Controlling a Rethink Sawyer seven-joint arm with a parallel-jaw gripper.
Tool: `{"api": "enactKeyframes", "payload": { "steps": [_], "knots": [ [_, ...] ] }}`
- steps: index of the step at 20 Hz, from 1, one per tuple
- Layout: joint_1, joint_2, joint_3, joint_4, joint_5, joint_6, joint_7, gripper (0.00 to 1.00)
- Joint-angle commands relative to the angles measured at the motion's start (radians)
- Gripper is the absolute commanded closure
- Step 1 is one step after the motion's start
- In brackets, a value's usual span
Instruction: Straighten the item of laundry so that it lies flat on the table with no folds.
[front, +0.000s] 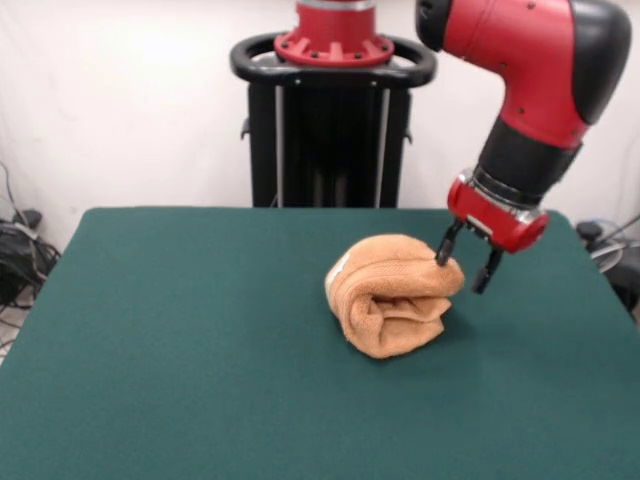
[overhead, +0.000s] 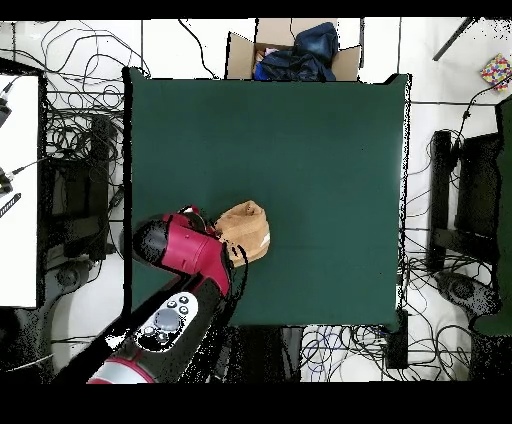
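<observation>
The table (front: 180, 340) has a dark green felt-like top that fills the lower part of the front view and appears as a large rectangle in the overhead view. Behind it in the front view stands the black pedestal (front: 330, 130) with its red base collar, against a plain white wall (front: 130, 100). Cables (front: 18, 250) lie on the floor beside the table's edge at the picture's left. In the overhead view the floor around the table is white and strewn with loose cables (overhead: 70, 130) on several sides. A cardboard box (overhead: 290, 50) sits on the floor just beyond the table edge opposite the robot; its flaps are open and it holds bundled dark blue fabric (overhead: 305, 52). A small multicoloured object (overhead: 495, 70) lies on the floor at the upper right corner of the overhead view. The towel (front: 392, 295) lies on the table top in a rolled, bunched heap with several folds visible; it sits toward the robot's side of the surface. The red and black arm (front: 530, 80) descends from the upper right of the front view. The gripper (front: 467, 265) has its two dark fingers spread apart: one fingertip touches the top edge of the towel, the other hangs just beside the towel, over the felt.
</observation>
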Motion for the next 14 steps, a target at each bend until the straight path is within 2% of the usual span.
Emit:
{"api": "enactKeyframes", "payload": {
  "steps": [1,6,11,14],
  "knots": [
    [-0.014,-0.043,0.150,0.024,0.083,-0.037,0.257,0.00],
    [0.027,-0.036,0.103,-0.005,0.082,0.042,0.272,0.00],
    [0.028,-0.029,0.088,-0.023,0.055,0.103,0.239,0.00],
    [0.015,-0.015,0.119,-0.007,0.059,0.050,0.221,0.00]
  ]
}}
